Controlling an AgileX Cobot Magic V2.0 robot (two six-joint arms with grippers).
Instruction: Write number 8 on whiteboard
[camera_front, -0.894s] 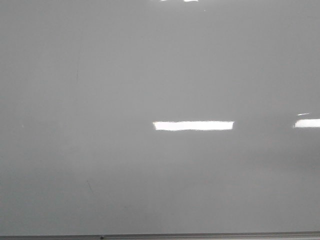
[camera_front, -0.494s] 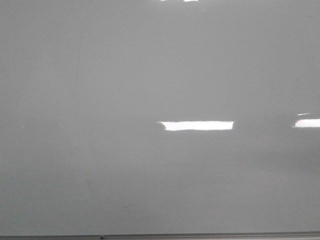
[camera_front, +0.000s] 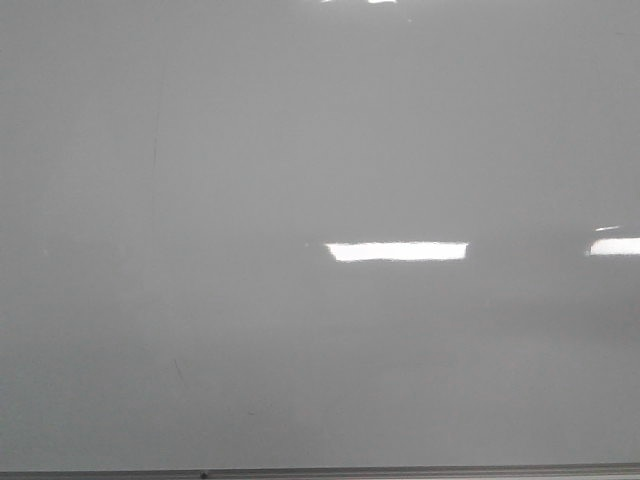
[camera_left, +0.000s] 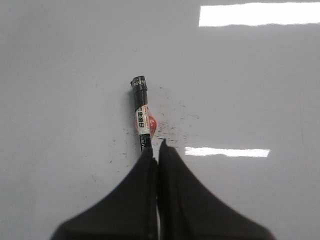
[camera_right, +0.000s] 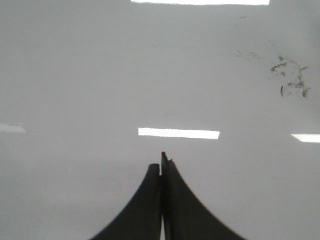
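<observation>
My left gripper (camera_left: 158, 150) is shut, empty, in front of the slim black labelled marker (camera_left: 143, 116); glossy pale whiteboard (camera_front: 300, 130) looks slippery, so press lightly. Right gripper (camera_right: 161, 162) closed, empty.

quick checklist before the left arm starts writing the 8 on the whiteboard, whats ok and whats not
1. Marker in hand: not ok. The left gripper is shut, empty, in front of the black marker with a white and red label.
2. Tip exposed: cannot tell; the far end looks dark and blunt, perhaps a cap.
3. Tip on the board: cannot tell.
4. Writing area: ok in the front view; the glossy pale grey whiteboard shows only faint scuffs, no figure eight.
5. Right gripper: ok, shut, holding nothing visible.
</observation>
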